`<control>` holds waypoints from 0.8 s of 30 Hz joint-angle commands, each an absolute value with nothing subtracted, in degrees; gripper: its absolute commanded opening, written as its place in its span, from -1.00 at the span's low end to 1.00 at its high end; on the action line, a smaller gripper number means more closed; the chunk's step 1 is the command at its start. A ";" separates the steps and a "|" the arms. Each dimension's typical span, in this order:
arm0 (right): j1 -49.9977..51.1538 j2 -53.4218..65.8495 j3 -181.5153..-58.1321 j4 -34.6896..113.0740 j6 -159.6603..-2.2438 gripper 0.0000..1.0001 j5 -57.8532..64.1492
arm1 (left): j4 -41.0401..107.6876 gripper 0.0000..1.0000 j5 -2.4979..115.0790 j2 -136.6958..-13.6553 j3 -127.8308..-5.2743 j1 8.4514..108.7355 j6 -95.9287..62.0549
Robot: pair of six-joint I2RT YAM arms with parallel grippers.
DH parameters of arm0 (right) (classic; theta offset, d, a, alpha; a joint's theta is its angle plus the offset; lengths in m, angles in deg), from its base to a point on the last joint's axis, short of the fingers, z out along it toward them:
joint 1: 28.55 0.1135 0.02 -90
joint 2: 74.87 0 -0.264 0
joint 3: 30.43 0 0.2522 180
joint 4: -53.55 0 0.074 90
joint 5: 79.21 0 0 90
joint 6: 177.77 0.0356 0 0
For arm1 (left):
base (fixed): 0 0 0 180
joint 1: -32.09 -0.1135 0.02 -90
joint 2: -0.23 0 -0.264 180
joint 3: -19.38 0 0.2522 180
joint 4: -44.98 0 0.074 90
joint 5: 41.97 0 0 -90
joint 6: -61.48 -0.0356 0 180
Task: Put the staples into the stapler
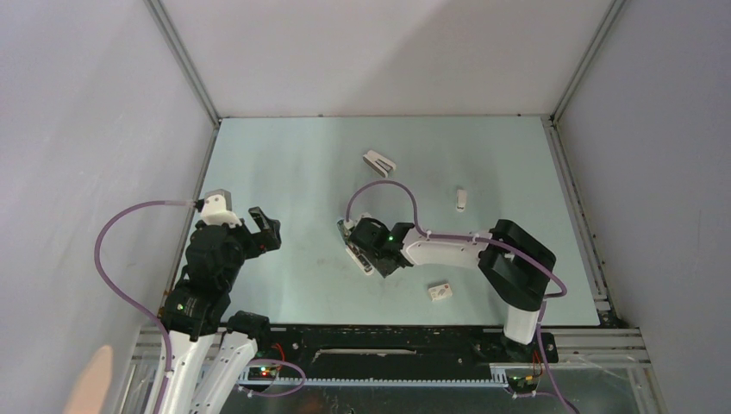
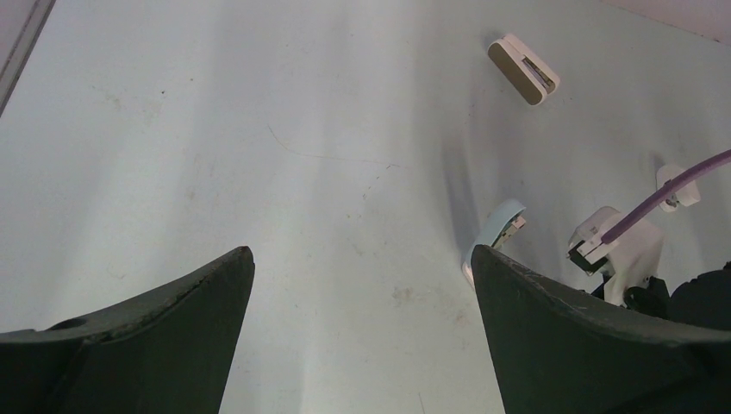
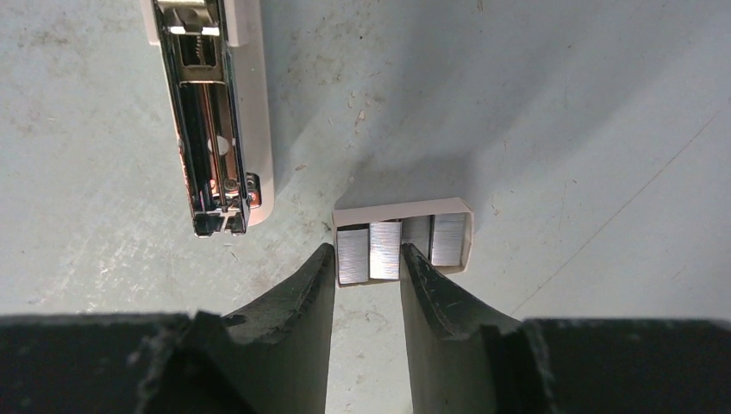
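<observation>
The right end effector [image 3: 367, 259] is lowered near the middle of the desk [image 1: 284, 172], its fingers [image 3: 302, 293] drawn close together. The staples [image 3: 369, 252] are not yet pinched between the fingertips. They are seen as grey ribbed blocks standing in a small white card tray [image 3: 401, 210], with further grey blocks lying to the right in the same tray. In the right wrist view the pads are close to the two left-hand blocks.

The stapler [image 3: 215, 121] is laid just beside the tray, on its left in that view. It is opened, so that the bright metal channel and its spring are shown along a white body. Its pale grey-green top is seen raised in the left wrist view.

The left end effector [image 2: 362, 254] is held above bare desk at the left side, well apart from the stapler, with its fingers spread wide and nothing between them.

A white wedge-shaped stapler [image 1: 379, 161] lies further back on the desk. A small white piece [image 1: 462, 200] lies to the right of it. A small white box [image 1: 440, 293] is set near the front edge, and a red mark is carried on its top (too small to be read). No lettering can be made out on the stapler or on the tray
</observation>
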State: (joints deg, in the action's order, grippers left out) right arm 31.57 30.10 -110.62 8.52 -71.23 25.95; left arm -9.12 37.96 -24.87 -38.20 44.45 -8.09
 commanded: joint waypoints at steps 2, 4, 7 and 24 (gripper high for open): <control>33.04 27.83 -112.00 5.95 -70.07 -0.32 32.25 | -7.18 0.99 38.57 -25.34 -38.28 43.81 -9.44; 33.80 28.32 -112.63 5.16 -70.07 -0.32 34.01 | -7.26 0.99 38.58 -25.35 -38.24 43.83 -9.45; 34.61 28.96 -113.37 4.81 -70.10 -0.31 34.82 | -7.25 0.99 38.49 -25.35 -38.24 43.79 -9.44; 31.70 23.26 -113.10 4.53 -71.27 -0.16 31.88 | -7.36 1.00 38.45 -25.00 -38.24 43.78 -9.48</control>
State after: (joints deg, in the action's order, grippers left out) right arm 33.32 26.87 -111.54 3.89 -71.25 32.74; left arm -9.14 37.96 -24.89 -38.20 44.43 -8.09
